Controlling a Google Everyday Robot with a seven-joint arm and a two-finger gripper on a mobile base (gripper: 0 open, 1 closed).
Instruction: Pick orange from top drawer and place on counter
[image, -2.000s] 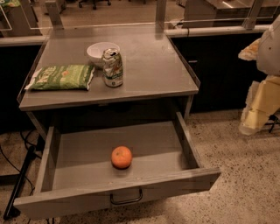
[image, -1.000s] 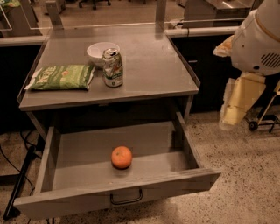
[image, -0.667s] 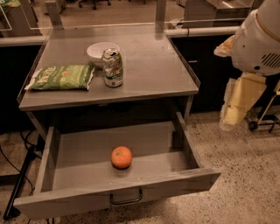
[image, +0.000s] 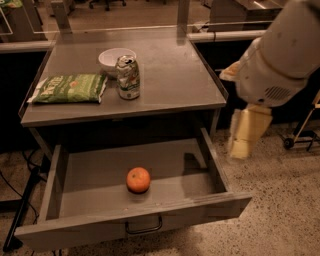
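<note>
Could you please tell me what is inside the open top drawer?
Only the orange lies in the top drawer, near its front. The drawer's back end runs under the counter, so that part is hidden. The gripper hangs outside, to the drawer's right.

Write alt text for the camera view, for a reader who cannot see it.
An orange sits in the open top drawer, while the robot's gripper hangs to the right of the drawer, apart from the orange. On the counter above stand a drink can and a white bowl, with a green bag lying to their left.
</note>
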